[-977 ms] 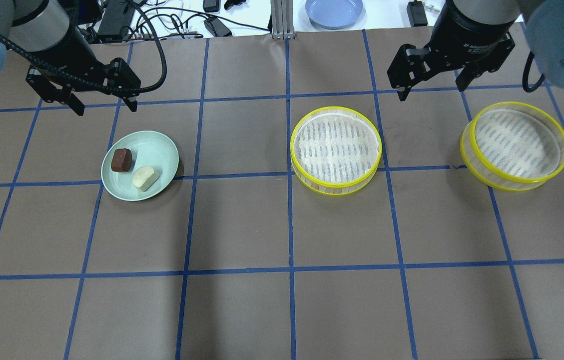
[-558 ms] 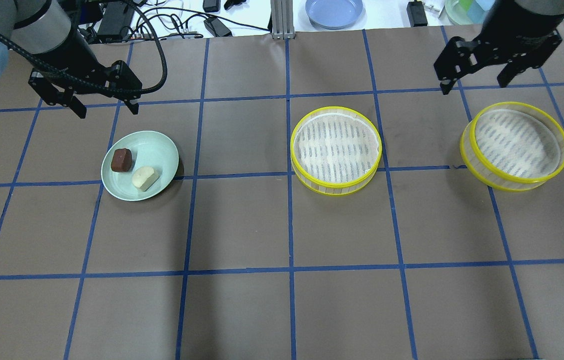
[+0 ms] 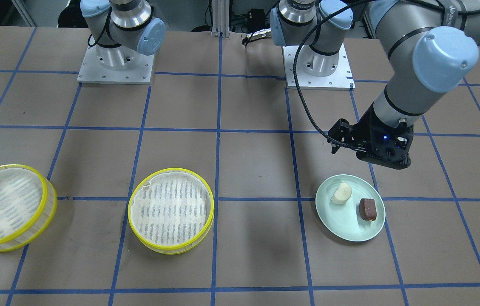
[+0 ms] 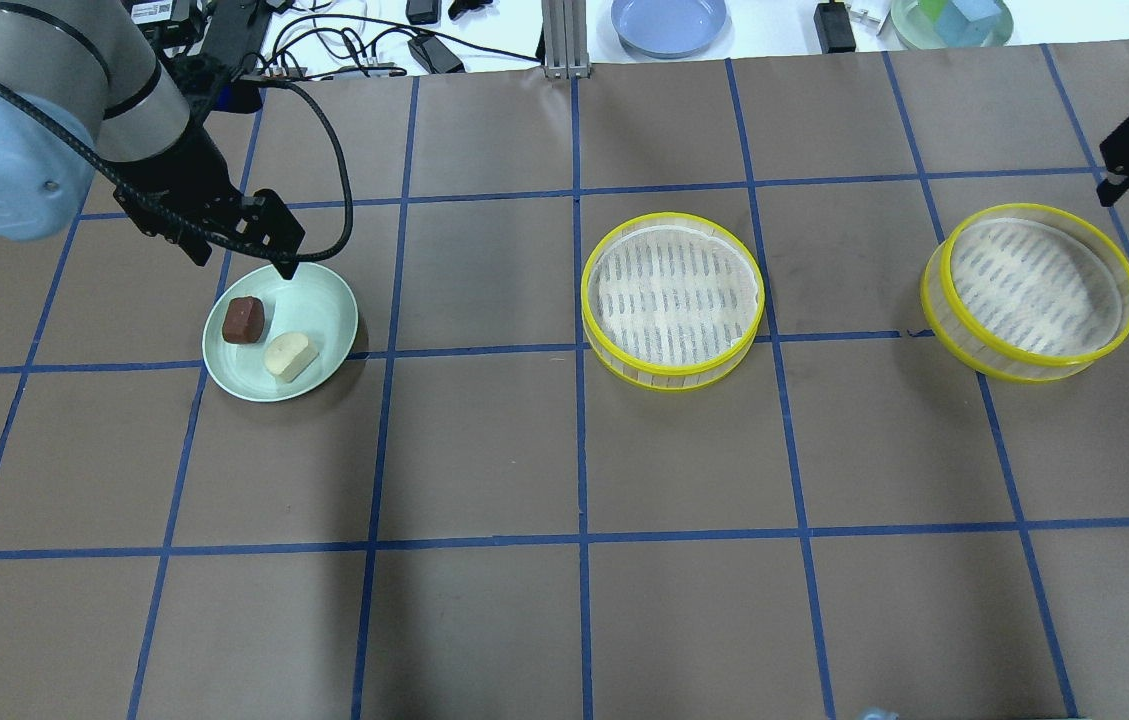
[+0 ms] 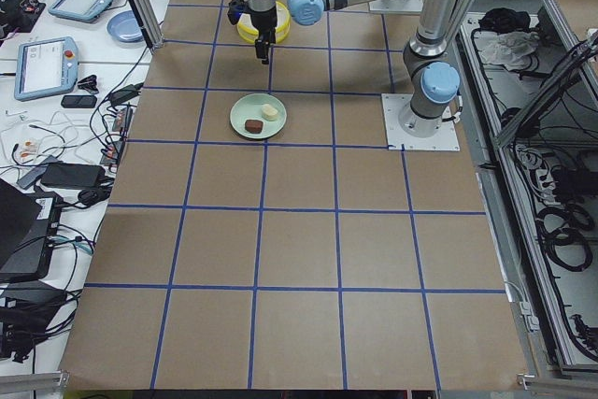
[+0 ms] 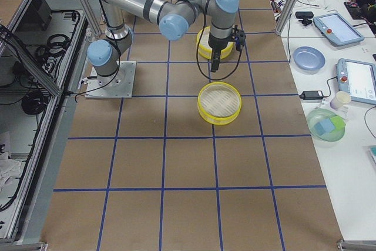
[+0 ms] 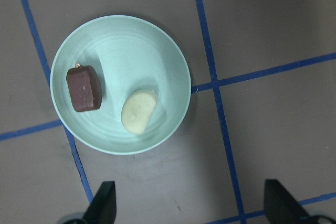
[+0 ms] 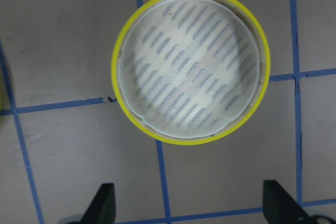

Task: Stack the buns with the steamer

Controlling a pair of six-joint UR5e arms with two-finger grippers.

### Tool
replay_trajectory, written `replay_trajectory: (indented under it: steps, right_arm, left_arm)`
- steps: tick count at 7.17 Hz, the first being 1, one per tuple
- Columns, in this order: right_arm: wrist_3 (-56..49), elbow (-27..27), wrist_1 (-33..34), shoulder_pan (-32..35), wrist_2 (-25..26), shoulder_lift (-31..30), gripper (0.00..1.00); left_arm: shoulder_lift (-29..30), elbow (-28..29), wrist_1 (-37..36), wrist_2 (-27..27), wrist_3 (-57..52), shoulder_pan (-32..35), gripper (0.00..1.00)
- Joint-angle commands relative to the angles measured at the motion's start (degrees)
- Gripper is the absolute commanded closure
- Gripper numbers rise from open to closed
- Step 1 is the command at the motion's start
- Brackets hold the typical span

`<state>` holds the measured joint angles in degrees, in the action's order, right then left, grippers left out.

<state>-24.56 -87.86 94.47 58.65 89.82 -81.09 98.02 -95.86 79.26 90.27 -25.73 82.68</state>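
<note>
Your two buns both lie on the pale green plate (image 4: 324, 300), on the robot's left side of the bench (image 4: 484, 450). The brown bun (image 4: 244, 320) sits toward the plate's outer edge. The white bun (image 4: 290, 356) lies just beside it, and you can see a sliver of plate between them in the left wrist view, so they do not touch.

The steamer is in two separate tiers, each standing on the bench by itself. The middle tray (image 4: 672, 300) sits near the centre line, well apart from the plate. The right tray (image 4: 1029, 290) sits further out on the robot's right, with a clear strip of bench between the two. Both show yellow rims and white cloth over slatted bottoms. The cloth of the middle tray has a small nick at its edge in the front-facing view.

The left gripper (image 4: 240, 262) hangs above the plate and touches nothing. Its fingers are spread wide: the left wrist view shows both dark tips far apart at the bottom of the picture, with the plate and both buns ahead of them. The right gripper (image 8: 191, 205) is also spread wide, and its wrist view looks straight down on one tray that lies ahead of the tips. In the overhead view you see only part of it at the right edge, beyond the right tray.

Blue tape lines divide the bench into squares. A blue dish (image 4: 669, 22) sits past the far edge.
</note>
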Motion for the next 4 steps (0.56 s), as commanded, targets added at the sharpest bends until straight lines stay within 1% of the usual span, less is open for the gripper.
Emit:
replay_trajectory:
  steps: [1, 2, 3, 4]
  right_arm:
    - [-9.3, 0.1, 9.1, -4.9, 0.4, 8.7, 0.00]
    - [-11.9, 0.0, 14.1, -5.9, 0.5, 12.8, 0.00]
    - [-14.3, 0.0, 18.9, -6.2, 0.5, 17.1, 0.00]
    - [-15.2, 0.0, 22.2, -6.4, 0.5, 20.1, 0.01]
  left_arm:
    - [2.9, -4.1, -5.3, -0.1, -11.4, -1.5, 0.00]
    - [4.4, -4.2, -5.4, -0.1, -15.1, -1.7, 0.00]
    - [5.9, -4.2, -5.5, -0.1, -16.3, -1.8, 0.00]
    - [7.6, -4.2, -5.7, 0.0, -16.3, -1.9, 0.00]
